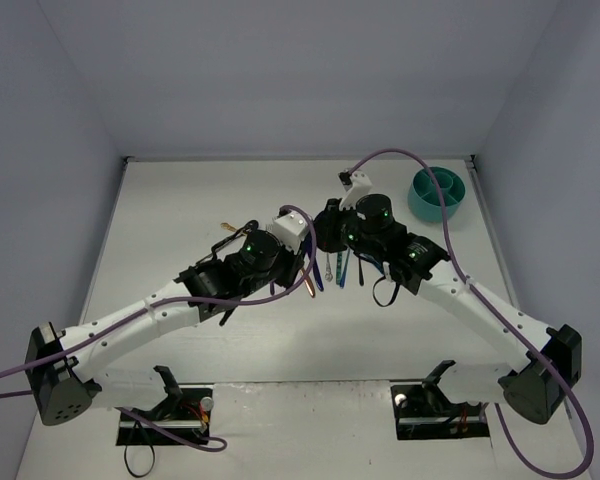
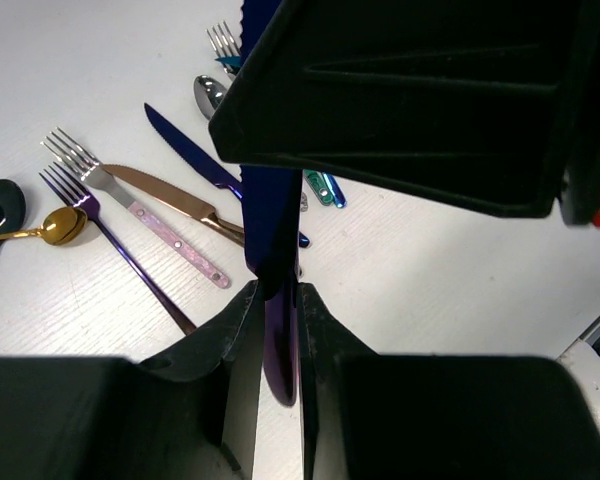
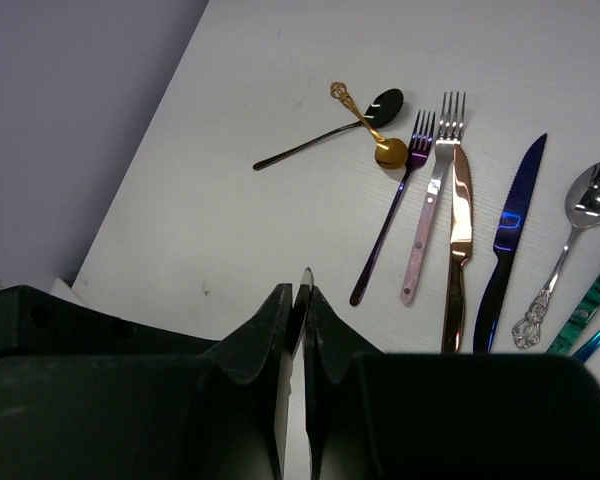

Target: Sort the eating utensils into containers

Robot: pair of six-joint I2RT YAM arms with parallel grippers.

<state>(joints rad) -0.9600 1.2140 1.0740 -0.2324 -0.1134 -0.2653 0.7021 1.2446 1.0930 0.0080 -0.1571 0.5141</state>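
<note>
My left gripper (image 2: 277, 290) is shut on the lower end of a dark blue-violet utensil (image 2: 270, 215), held above the table. Its upper end runs under the black body of my right gripper (image 2: 410, 90). In the right wrist view my right gripper (image 3: 302, 295) is shut on a thin utensil edge (image 3: 305, 280), apparently the same piece. The two grippers meet over mid-table (image 1: 318, 250). Other utensils lie side by side on the table: black spoon (image 3: 385, 103), gold spoon (image 3: 388, 152), purple fork (image 3: 390, 215), pink-handled fork (image 3: 430, 210), copper knife (image 3: 460, 240), blue knife (image 3: 510, 225), silver spoon (image 3: 585, 200). The teal container (image 1: 438, 192) stands at the far right.
A teal-handled utensil (image 2: 325, 188) and another fork (image 2: 220, 40) lie beyond the row. Grey walls close the table (image 1: 180, 210) at the back and both sides. A purple cable (image 1: 450, 240) loops over the right arm.
</note>
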